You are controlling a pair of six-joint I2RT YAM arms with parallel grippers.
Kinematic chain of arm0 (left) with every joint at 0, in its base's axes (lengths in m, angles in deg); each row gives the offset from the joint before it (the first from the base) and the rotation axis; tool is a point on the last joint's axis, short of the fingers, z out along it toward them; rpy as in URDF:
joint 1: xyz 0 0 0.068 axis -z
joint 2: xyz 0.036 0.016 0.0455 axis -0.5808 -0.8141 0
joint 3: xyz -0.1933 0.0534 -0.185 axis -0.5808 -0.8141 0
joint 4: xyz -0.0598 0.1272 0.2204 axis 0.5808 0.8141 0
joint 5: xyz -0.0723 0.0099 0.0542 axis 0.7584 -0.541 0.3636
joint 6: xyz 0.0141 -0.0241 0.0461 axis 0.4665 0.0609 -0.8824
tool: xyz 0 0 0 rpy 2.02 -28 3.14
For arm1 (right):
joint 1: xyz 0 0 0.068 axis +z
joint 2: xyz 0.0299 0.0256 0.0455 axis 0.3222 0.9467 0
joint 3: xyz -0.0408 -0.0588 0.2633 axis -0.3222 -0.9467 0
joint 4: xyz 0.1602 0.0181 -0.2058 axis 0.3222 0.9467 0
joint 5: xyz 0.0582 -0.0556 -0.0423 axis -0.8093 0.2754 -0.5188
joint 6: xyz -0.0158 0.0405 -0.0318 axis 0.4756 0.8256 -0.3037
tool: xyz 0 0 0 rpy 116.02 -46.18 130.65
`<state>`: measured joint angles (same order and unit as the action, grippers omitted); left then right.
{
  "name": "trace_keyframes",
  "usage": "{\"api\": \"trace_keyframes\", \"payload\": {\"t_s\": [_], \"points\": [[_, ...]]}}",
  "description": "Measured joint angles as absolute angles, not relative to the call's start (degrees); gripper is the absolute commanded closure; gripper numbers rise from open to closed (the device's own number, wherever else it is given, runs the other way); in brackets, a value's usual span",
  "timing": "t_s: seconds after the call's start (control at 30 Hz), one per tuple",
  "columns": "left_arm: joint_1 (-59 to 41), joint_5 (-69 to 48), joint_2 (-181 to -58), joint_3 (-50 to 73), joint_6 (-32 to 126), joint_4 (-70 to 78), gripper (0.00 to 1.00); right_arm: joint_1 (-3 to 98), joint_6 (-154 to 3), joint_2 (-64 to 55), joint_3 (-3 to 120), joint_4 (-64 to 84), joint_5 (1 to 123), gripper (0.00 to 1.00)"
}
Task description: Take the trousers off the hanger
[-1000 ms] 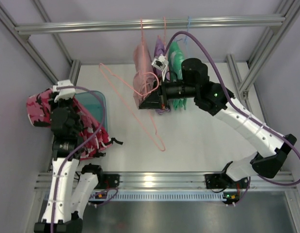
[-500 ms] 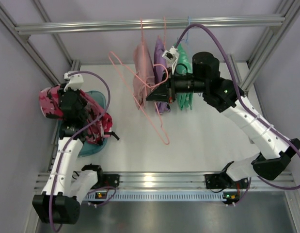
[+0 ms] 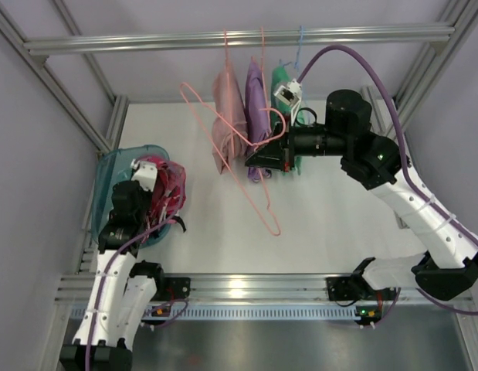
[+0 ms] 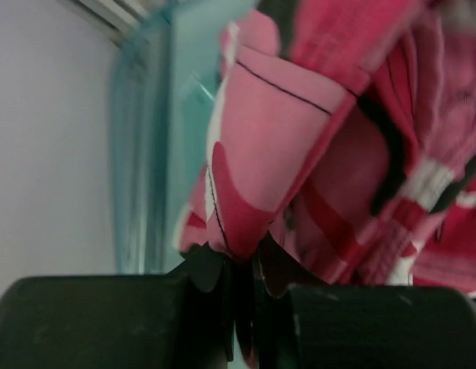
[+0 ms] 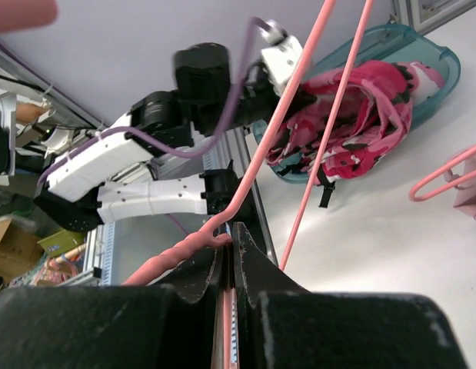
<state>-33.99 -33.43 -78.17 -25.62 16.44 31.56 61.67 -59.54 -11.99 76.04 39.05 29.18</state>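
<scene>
The pink, red and white camouflage trousers (image 3: 167, 193) lie bunched in a teal bin (image 3: 113, 166) at the left, off the hanger. My left gripper (image 3: 155, 199) is down among them, shut on a fold of the trousers (image 4: 276, 138), with its jaws (image 4: 241, 257) pinching the cloth. The bare salmon-pink wire hanger (image 3: 273, 229) hangs tilted over the middle of the table. My right gripper (image 3: 252, 160) is shut on the hanger's neck (image 5: 261, 154), just below the twisted wire, which runs between its jaws (image 5: 231, 234). In the right wrist view the trousers (image 5: 353, 127) show in the bin (image 5: 430, 54).
A pale pink garment (image 3: 223, 116), a purple one (image 3: 256, 93) and a green one (image 3: 281, 81) hang from the metal rail (image 3: 146, 42) at the back, right beside my right gripper. A light blue hanger hook (image 3: 299, 39) sits on the rail. Frame posts stand at both sides.
My left arm has brought the trousers down from the raised far left into the teal bin. My right gripper has carried the hanger to the right, nearer the rail.
</scene>
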Motion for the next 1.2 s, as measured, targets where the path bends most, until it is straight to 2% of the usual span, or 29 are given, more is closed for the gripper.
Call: {"api": "trace_keyframes", "payload": {"t_s": [0.03, 0.07, 0.17, 0.2, 0.27, 0.33, 0.47, 0.67, 1.0, 1.2], "points": [[-33.94, -32.82, -79.11, -27.09, 16.42, 32.77, 0.89, 61.67, -59.61, -12.37, 75.63, 39.11, 29.18, 1.0], [-33.94, -32.19, -80.37, -28.09, 16.42, 33.71, 0.76, 61.67, -59.67, -12.76, 75.13, 39.22, 29.18, 1.0], [-33.94, -30.26, -84.61, -28.27, 16.33, 35.58, 0.51, 61.62, -59.69, -13.46, 74.12, 39.46, 29.16, 1.0], [-33.94, -29.81, -85.4, -27.87, 16.55, 36.15, 0.39, 61.62, -59.72, -13.48, 73.92, 39.42, 29.07, 1.0], [-33.94, -27.86, -86.1, -25.99, 17.36, 38.6, 0.32, 61.62, -59.78, -13.5, 73.79, 39.64, 28.96, 1.0], [-34.01, -23.31, -85.14, -22.15, 17.84, 42.43, 0.21, 61.62, -60.17, -13.57, 73.62, 39.73, 28.88, 1.0], [-34.01, -12.23, -78.25, -10.61, 19.69, 44.96, 0.15, 61.62, -61.09, -13.66, 73.03, 40.84, 28.09, 1.0], [-33.99, 6.0, -73.33, 7.51, 19.98, 42.97, 0.17, 61.62, -62.71, -12.89, 72.59, 44.78, 25.2, 1.0], [-33.94, 29.3, -89.71, 21.72, 12.46, 48.24, 0.19, 63.28, -64.65, -6.46, 73.22, 49.61, 20.83, 1.0], [-33.94, 35.53, -93.33, 23.4, 7.85, 49.81, 0.19, 64.92, -65.14, -4.63, 73.4, 50.33, 20.07, 1.0]]}}
